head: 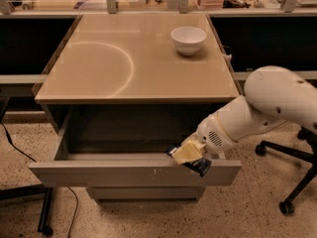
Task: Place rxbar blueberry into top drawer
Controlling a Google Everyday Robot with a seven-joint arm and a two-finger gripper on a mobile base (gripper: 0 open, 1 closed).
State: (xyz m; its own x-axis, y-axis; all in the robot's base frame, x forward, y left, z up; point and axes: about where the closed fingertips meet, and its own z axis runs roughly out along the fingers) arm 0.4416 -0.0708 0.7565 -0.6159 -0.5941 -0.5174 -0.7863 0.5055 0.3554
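The top drawer [99, 173] stands pulled open under the beige tabletop, its dark inside showing. My gripper [186, 154] reaches in from the right on a white arm and hangs over the drawer's front right part, just behind the drawer front. It is shut on the rxbar blueberry [200, 167], a dark navy wrapper whose ends stick out on both sides of the yellowish fingers [184, 153]. The bar's lower end overlaps the top edge of the drawer front.
A white bowl [188, 38] sits at the back right of the tabletop [124, 63]. The narrower lower drawer front [143, 193] is below. An office chair base [292, 182] stands to the right, and a chair leg [45, 212] and cable lie on the floor at left.
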